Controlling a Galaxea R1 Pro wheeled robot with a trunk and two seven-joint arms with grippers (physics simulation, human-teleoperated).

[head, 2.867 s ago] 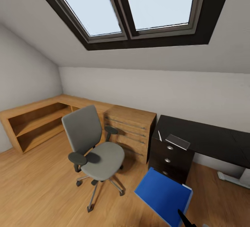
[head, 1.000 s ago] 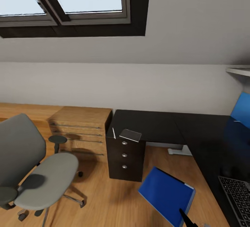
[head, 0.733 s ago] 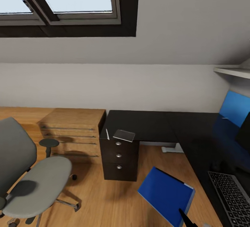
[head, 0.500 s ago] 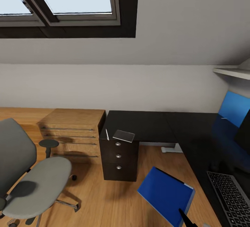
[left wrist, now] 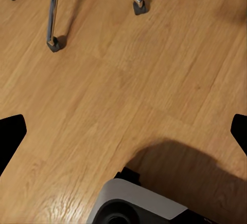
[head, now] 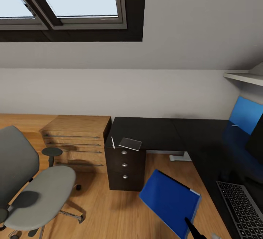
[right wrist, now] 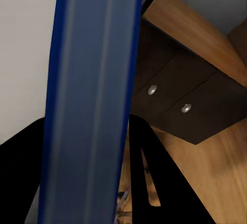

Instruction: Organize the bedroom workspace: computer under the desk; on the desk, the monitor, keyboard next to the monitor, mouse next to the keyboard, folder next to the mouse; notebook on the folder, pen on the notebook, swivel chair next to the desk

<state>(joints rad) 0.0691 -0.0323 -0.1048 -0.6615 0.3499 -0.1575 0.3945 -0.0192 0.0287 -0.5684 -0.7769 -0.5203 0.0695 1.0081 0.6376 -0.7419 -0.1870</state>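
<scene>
**Folder held over floor, beside desk**

Folder sits clamped edge-on in your right gripper, tilted above the wood floor, at 5 o'clock from the drawer unit. Notebook and pen lie on the desk corner. Keyboard at 3 o'clock. Swivel chair at 9. Your left gripper hangs spread wide, empty.
</scene>
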